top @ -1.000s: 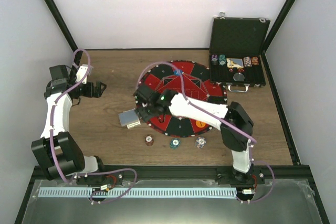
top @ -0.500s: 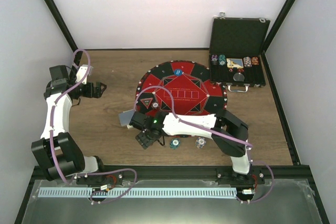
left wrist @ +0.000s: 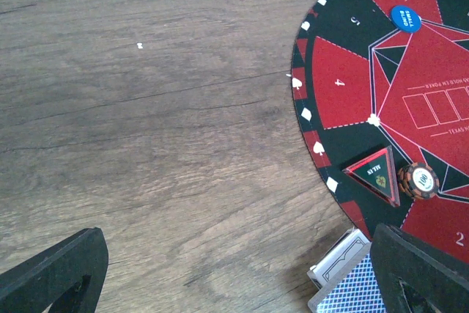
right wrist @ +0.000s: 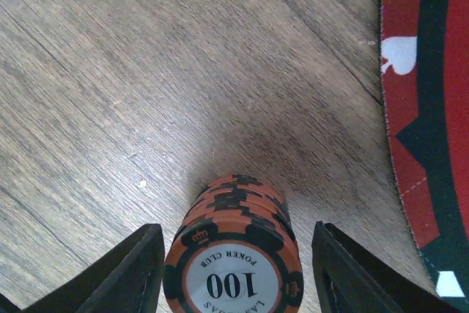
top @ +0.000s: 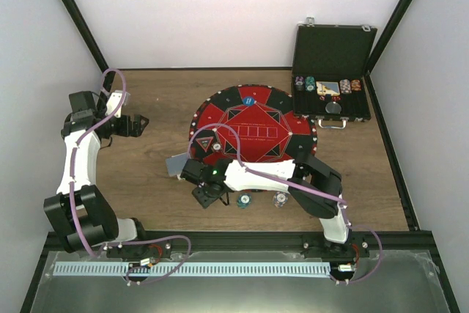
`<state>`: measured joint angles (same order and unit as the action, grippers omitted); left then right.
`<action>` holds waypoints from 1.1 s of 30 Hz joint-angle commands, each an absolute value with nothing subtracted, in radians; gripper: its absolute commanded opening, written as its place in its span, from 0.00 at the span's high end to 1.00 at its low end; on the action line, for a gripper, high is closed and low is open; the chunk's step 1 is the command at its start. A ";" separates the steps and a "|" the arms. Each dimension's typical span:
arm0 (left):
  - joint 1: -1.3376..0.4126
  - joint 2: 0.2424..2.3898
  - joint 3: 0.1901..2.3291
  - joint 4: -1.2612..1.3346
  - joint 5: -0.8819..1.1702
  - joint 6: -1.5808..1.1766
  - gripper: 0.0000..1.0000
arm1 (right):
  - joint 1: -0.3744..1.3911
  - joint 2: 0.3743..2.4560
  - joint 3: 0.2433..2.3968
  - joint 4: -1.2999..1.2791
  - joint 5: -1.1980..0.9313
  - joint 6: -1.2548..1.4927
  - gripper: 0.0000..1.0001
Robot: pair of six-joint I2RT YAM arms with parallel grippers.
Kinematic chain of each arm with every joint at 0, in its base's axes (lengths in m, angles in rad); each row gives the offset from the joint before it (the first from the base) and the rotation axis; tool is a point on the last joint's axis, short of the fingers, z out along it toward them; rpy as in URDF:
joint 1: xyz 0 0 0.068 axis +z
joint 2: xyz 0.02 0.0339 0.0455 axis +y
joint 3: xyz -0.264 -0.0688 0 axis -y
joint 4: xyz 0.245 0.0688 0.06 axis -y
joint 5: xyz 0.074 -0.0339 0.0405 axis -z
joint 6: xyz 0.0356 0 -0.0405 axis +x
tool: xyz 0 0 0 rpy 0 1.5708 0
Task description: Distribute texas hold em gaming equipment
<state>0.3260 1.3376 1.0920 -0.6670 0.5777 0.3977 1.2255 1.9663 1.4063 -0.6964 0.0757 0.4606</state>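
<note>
Chips (right wrist: 234,214), an orange stack just off the mat (right wrist: 432,108), sit untouched between my right hand's (right wrist: 233,276) parted fingers (right wrist: 132,276), lined up, I judge, for pinching.

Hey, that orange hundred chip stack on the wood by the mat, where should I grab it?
Grip the orange chip stack by its striped round edge, coming down from above with one finger on each side: it stands upright on the wood, its top flat.

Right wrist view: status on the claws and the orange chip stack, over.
Right claw open, straddling orange 100 chip stack, not gripping yet. Left claw open, empty. Nothing blocking.
</note>
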 commanded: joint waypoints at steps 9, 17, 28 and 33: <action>0.331 1.322 1.113 -0.666 0.601 0.408 0.00 | 1.225 1.970 1.432 -0.694 0.103 0.468 0.66; 0.331 1.320 1.112 -0.672 0.604 0.411 0.00 | 1.224 1.942 1.494 -0.754 0.130 0.454 0.74; 0.331 1.327 1.117 -0.676 0.610 0.407 0.00 | 1.009 1.880 1.614 -0.805 0.157 0.342 0.74; 0.331 1.332 1.120 -0.675 0.614 0.406 0.00 | 0.799 1.945 1.713 -0.772 0.162 0.263 0.74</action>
<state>0.3260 1.3376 1.0920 -0.6689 0.5892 0.3977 0.9333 1.9270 1.6184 -0.7918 0.1265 0.3458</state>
